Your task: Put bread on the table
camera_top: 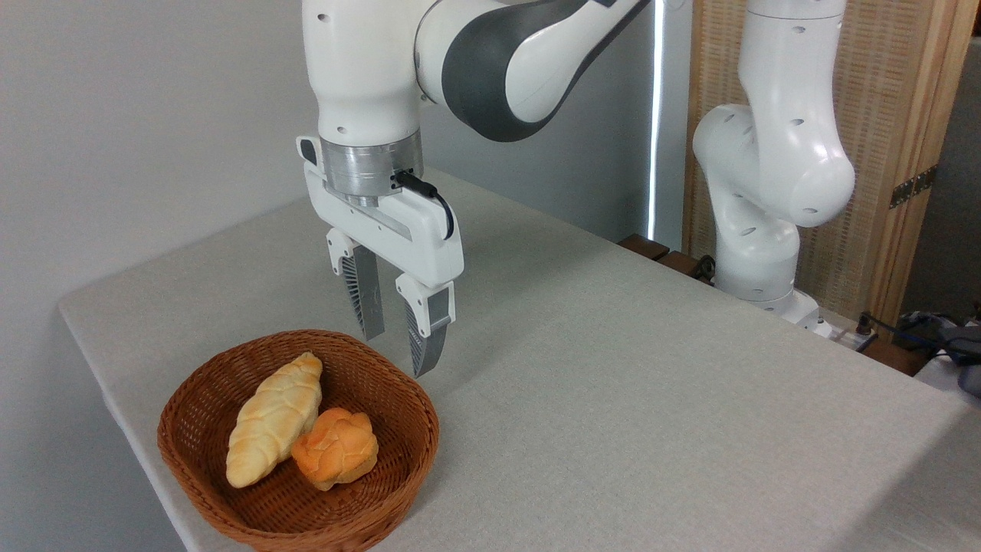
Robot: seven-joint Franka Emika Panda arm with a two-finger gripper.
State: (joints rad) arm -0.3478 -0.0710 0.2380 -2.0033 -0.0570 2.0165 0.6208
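Note:
The bread, a small round orange-golden bun with a knotted top, lies inside a brown wicker basket at the front left of the table. It leans against a longer pale-yellow braided loaf. My gripper hangs above the basket's far right rim, up and to the right of the bun. Its two ribbed fingers point down, stand apart and hold nothing.
The table's left edge and rounded back-left corner run close to the basket. The arm's white base stands at the far right edge, with a wooden screen and cables behind it. Grey cloth stretches wide to the right of the basket.

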